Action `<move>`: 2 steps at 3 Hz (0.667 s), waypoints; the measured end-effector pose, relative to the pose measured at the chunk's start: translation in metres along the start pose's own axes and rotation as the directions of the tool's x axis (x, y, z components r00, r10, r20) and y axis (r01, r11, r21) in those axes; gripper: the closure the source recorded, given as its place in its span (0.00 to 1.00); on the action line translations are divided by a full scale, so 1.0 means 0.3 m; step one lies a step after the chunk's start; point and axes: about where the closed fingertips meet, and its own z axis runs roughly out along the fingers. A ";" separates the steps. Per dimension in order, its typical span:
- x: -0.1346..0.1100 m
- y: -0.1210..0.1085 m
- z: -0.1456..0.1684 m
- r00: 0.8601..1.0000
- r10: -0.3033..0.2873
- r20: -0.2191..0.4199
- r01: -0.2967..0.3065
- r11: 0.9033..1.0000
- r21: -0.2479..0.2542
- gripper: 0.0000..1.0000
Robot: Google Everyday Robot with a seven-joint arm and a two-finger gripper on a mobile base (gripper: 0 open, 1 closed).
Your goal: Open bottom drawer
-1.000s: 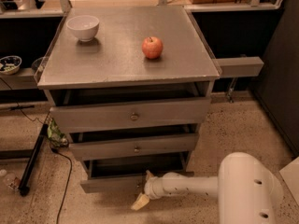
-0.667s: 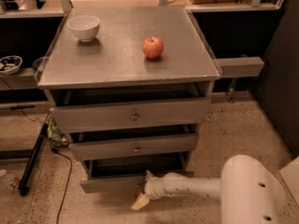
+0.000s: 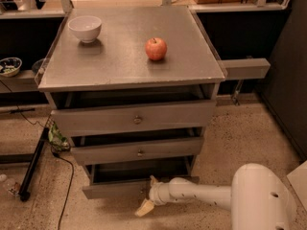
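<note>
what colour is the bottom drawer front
The bottom drawer front is grey, metal-look, clearest in the camera view; the end effector is at its front.

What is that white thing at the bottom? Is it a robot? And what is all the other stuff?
Yes, it is a robot. You are seeing its one white arm, which reaches left toward a grey cabinet with three drawers. At the arm's end is the gripper, which works as the robot's hand. It is down low, right at the front of the bottom drawer, the one it is meant to open. It does not have hold of anything. There is just one picture, from one camera looking down from above. On the cabinet's top sit a white bowl and a red apple, apart from each other.
</note>
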 end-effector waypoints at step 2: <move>0.000 0.000 0.000 1.000 0.000 0.000 0.000 1.000 0.000 0.31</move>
